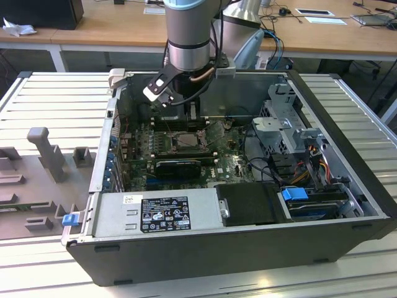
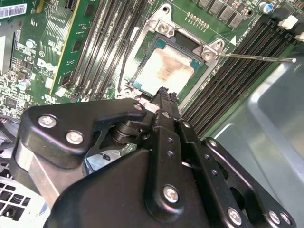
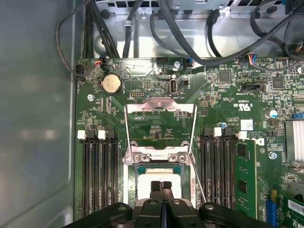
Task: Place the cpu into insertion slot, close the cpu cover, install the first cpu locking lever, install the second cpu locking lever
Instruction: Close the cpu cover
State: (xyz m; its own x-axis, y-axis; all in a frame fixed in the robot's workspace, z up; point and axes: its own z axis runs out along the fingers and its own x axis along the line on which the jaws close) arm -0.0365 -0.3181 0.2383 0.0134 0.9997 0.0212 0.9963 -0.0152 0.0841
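The pale silver-beige cpu [image 2: 164, 71] lies flat in the insertion slot [image 2: 142, 59], whose metal rim is bordered by green board. The first wrist view shows the cpu [image 3: 159, 176] just beyond my fingertips. The cpu cover [image 3: 159, 108], a silver frame with a cut-out middle, stands swung open on the far side of the slot. A thin locking lever [image 3: 195, 175] runs along one side of the slot and sticks out as a lever rod [image 2: 256, 58]. My gripper [image 3: 161, 186] is shut with nothing held, and hovers over the cpu's near edge. In the exterior view the gripper [image 1: 189, 117] hangs above the slot [image 1: 186, 140].
Rows of black memory slots [image 3: 99, 171] flank the socket on both sides, with a green card [image 3: 242, 175] in one. Black cables [image 3: 190, 33] loop beyond the board. The grey drive cage [image 1: 285, 133] and power supply [image 1: 158, 211] fill the case's other parts.
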